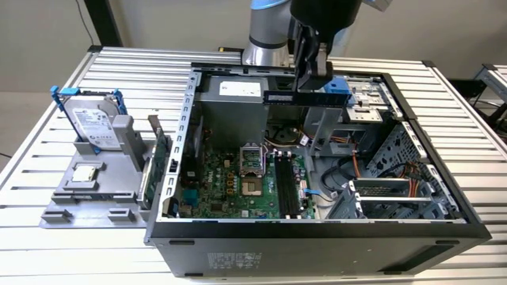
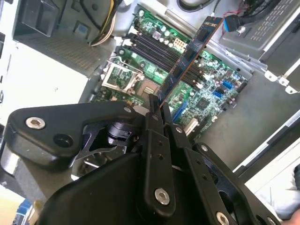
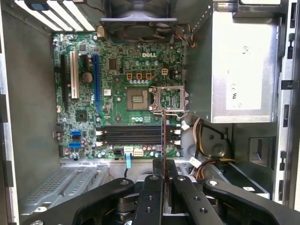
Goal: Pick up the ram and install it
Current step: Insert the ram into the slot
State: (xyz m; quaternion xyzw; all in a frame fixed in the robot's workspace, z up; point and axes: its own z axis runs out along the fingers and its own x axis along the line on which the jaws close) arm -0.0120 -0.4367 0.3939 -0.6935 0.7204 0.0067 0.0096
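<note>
- The gripper [image 1: 310, 82] is closed on the ram [image 1: 305, 98], its fingers pinching the stick at about the middle of its upper edge, so the pick-up looks done
- In the exterior view the ram hangs level and on edge, well above the black memory slots [image 1: 287, 184], toward the far end of the open computer case [image 1: 317, 228] from them
- In the second wrist view the ram [image 2: 190, 56] reaches out from the gripper [image 2: 157, 110] over the green motherboard [image 2: 206, 89], clear of the slots [image 2: 154, 51] and touching nothing
- In the first wrist view the ram [image 3: 163, 136] appears as a thin edge-on line crossing the slots [image 3: 133, 134]; its length seems to run across them rather than along them
- The slots look empty in both wrist views, so the install is judged not yet done: the ram is neither lined up with a slot nor lowered to one
</note>
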